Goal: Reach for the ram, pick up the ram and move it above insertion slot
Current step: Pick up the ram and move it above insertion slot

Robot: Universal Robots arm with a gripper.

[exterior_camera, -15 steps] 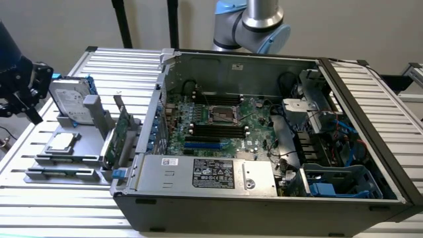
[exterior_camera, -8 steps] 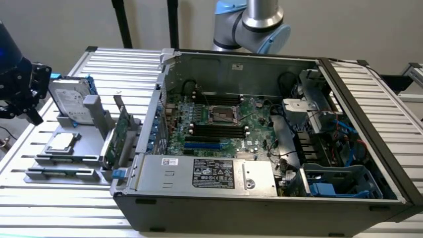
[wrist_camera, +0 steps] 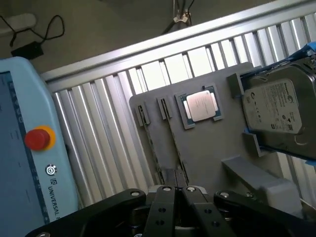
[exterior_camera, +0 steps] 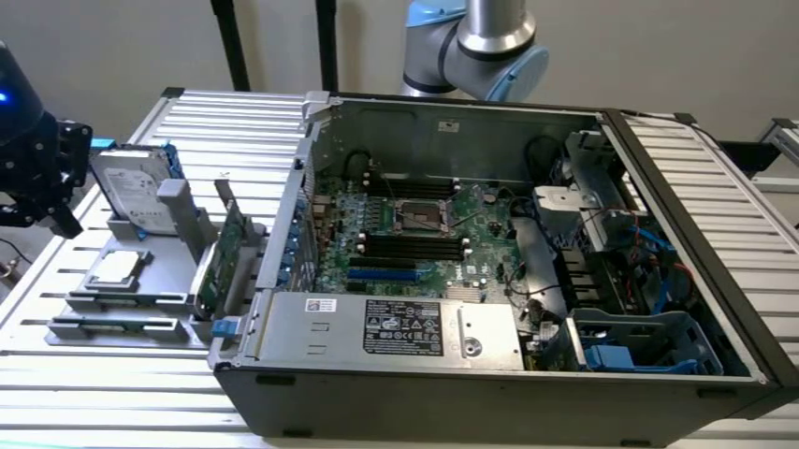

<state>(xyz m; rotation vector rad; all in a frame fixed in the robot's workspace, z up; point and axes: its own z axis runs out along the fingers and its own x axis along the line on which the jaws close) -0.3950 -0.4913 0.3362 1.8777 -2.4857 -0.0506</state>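
Closest to us in the wrist view, the black gripper (wrist_camera: 175, 190) has its fingers drawn together, holding nothing. Beneath it a grey holder tray (wrist_camera: 207, 148) carries a processor chip (wrist_camera: 201, 105), a hard drive (wrist_camera: 274, 108) and, as far as we can make out, the ram (exterior_camera: 119, 326) standing edge-on as a thin strip. All sit on a slatted metal table (exterior_camera: 225, 112). In the exterior view, right of the tray, the open computer case (exterior_camera: 374, 393) holds the black insertion slot (exterior_camera: 413, 245). The case wall partly hides its motherboard.

Ram (exterior_camera: 119, 325) edge-up; insertion slot (exterior_camera: 413, 246) blk
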